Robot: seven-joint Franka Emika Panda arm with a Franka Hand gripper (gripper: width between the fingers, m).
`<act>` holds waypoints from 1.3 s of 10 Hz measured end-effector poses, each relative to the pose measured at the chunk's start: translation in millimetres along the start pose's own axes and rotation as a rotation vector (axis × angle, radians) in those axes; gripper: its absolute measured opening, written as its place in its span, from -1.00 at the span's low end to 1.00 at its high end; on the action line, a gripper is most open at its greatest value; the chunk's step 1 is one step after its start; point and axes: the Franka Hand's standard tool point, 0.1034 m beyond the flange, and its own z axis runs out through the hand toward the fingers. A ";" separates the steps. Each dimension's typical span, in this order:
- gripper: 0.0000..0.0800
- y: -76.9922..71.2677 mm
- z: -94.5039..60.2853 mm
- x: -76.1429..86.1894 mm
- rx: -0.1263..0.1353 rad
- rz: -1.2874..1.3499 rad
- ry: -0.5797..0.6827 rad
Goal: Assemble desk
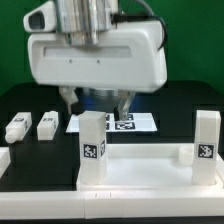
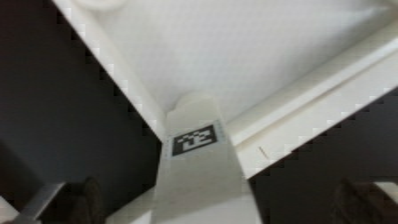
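The white desk top (image 1: 140, 178) lies at the front of the black table. Two white legs stand upright on it: one with a tag at its left corner (image 1: 92, 148), one at its right corner (image 1: 207, 140). My gripper (image 1: 97, 100) hangs just above the left leg, open. In the wrist view that tagged leg (image 2: 196, 150) rises from the desk top's rim (image 2: 302, 105) and passes between my dark fingers (image 2: 54, 205), which stand apart from it on both sides. Two loose legs (image 1: 17, 126) (image 1: 47, 123) lie on the table at the exterior view's left.
The marker board (image 1: 135, 123) lies flat behind the desk top, partly hidden by my fingers. The big white gripper housing (image 1: 95, 55) fills the upper middle of the exterior view. A green wall stands behind the table.
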 end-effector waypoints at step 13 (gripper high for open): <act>0.62 -1.8 15.0 -31.3 -0.008 0.384 -0.033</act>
